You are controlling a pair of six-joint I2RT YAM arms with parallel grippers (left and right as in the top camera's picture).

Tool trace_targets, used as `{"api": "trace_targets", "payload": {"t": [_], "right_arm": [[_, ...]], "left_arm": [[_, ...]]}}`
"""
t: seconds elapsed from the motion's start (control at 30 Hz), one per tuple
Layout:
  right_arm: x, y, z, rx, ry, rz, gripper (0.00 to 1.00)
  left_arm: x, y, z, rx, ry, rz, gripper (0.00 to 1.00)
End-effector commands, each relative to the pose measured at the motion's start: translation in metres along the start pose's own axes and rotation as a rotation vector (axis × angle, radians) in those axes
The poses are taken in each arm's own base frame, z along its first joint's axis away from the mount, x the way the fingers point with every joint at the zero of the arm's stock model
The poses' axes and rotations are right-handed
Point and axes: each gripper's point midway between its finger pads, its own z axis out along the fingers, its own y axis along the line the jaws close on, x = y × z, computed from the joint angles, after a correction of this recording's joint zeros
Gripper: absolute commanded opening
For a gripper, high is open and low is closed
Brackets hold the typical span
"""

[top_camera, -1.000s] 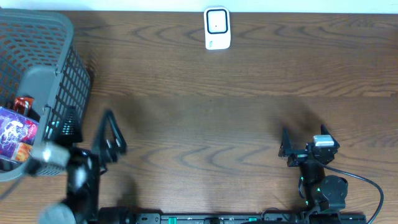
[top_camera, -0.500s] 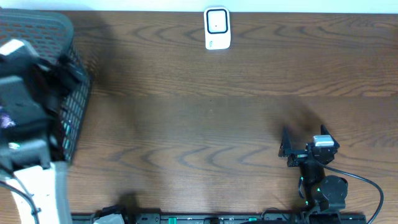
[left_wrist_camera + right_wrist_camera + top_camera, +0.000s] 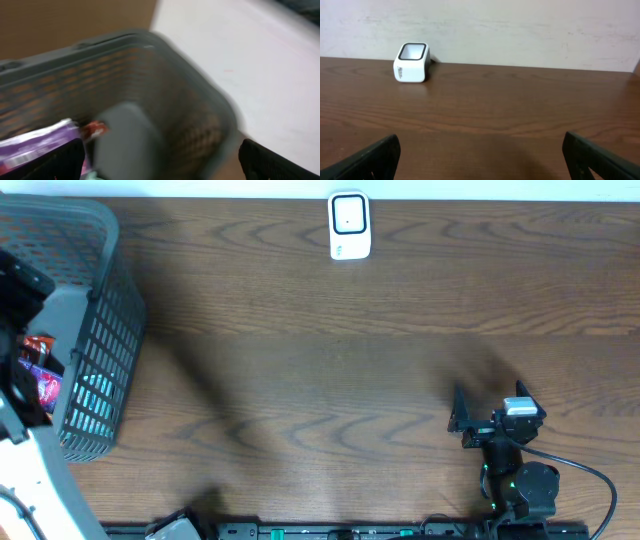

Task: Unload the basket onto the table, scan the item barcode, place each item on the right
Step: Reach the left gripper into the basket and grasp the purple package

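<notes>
One purple packet (image 3: 37,145), one red packet (image 3: 38,346) and an orange one lie inside the single grey basket (image 3: 100,370). That makes at least three by my count, though the wrist view is blurred. The left gripper (image 3: 160,165) hangs over the basket, jaws wide, holding nothing. One white scanner (image 3: 349,225) stands well right of the basket. The right gripper (image 3: 456,412), further right, is spread wide and empty.

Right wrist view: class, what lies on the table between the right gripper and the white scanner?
Nothing: only bare brown table lies between the right gripper and the scanner, as the right wrist view and the overhead view both show.
</notes>
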Motion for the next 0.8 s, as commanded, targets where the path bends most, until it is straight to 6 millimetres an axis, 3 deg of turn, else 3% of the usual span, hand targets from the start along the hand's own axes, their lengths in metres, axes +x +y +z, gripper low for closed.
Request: {"api": "trace_targets", "payload": {"t": [0.0,0.1,0.23,0.33,0.57,0.77], "right_arm": [[0.001,-0.001,0.0,0.002,0.003,-0.01,0.99],[0.001,-0.001,0.0,0.002,0.003,-0.01,0.99],[0.001,-0.001,0.0,0.002,0.003,-0.01,0.99],[0.001,-0.001,0.0,0.002,0.003,-0.01,0.99],[0.001,-0.001,0.0,0.002,0.003,-0.01,0.99],[0.001,-0.001,0.0,0.002,0.003,-0.01,0.99]], "left_arm": [[-0.003,0.056,0.015,-0.324,-0.024,0.023,0.98],[0.009,0.086,0.032,-0.495,0.021,0.042,0.98],[0.039,0.088,0.07,-0.486,0.149,0.062,0.98],[0.061,0.093,0.086,-0.494,0.239,0.075,0.98],[0.098,0.142,0.108,-0.73,0.312,-0.083,0.98],[0.14,0.16,0.137,-0.793,0.432,-0.079,0.98]]}}
